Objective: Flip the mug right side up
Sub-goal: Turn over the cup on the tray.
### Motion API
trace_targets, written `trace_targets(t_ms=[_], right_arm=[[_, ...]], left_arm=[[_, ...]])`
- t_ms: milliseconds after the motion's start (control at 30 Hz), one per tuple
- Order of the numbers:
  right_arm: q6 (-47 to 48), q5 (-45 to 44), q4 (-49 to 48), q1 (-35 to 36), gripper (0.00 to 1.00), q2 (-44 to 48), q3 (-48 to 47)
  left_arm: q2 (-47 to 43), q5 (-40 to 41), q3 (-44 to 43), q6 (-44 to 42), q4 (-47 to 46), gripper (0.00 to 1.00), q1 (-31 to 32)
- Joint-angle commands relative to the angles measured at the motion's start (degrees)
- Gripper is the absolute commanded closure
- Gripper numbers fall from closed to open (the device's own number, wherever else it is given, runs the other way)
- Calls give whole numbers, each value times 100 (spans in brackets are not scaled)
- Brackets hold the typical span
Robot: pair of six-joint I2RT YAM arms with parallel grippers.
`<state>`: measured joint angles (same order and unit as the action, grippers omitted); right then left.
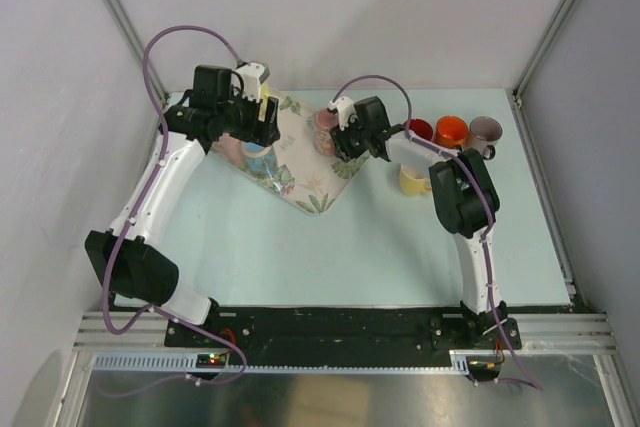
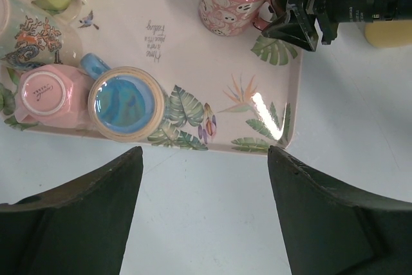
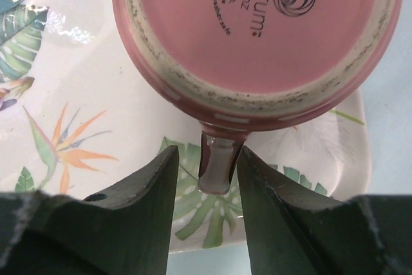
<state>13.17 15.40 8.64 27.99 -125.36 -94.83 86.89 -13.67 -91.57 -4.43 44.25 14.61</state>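
Right wrist view: the pink ceramic mug with a white pattern (image 3: 257, 24) stands upside down on the white plastic tray printed with tropical leaves (image 3: 77, 94). Its stamped base faces the camera and its rim rests on the tray.

The mug's handle (image 3: 219, 165) points towards the right pincer (image 3: 207, 152) and lies between its two dark fingers. One finger appears to touch the handle. A sliver of tray shows on the other side, so the grip is not yet clenched. Judgement: the handle is the chosen hold because it gives a lever for rolling the mug over, and the wide body would not sit between these jaws.

Top external view: the mug sits at the far right corner of the tray, and the tray lies skewed on the pale blue desk (image 1: 350, 257). To the right, off the tray, a red mug (image 1: 420, 130), an orange mug (image 1: 451, 131), a grey-mauve mug (image 1: 485, 131) and a yellow mug (image 1: 413, 181) stand mouth up. Judgement: these mark where righted mugs go.

Left wrist view: the left pincer (image 2: 204, 152) is released, with jaws wide and nothing between them. It hangs over the tray's near edge. Below it stand a blue-bottomed mug (image 2: 125, 102) and a small pink cup (image 2: 45, 91), both inverted. Judgement: it waits clear of the right arm's work.

Risk, as a judgement: a one-sided contact may let the handle slip during the turn.
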Motion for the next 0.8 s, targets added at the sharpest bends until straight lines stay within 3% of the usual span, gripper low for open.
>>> trace_targets(t_ms=[0,400,467,600,767], right_arm=[[126,-87,199,44,54,-13,-185],[-129,-171,1162,-51,58,-666,-1298],[-104,-149,1154,-42,66,-646,-1272],[-9,-220,1093,-29,95,-587,-1177],[-222,522,1247,-197,100,-319,-1206]], left_arm=[[-218,-111,59,61,-156,17,29],[-457,-121,269,18,-245,17,24],[-466,-125,288,9,-253,17,24],[-428,-149,266,17,-261,17,24],[-390,-302,276,-174,-265,18,24]])
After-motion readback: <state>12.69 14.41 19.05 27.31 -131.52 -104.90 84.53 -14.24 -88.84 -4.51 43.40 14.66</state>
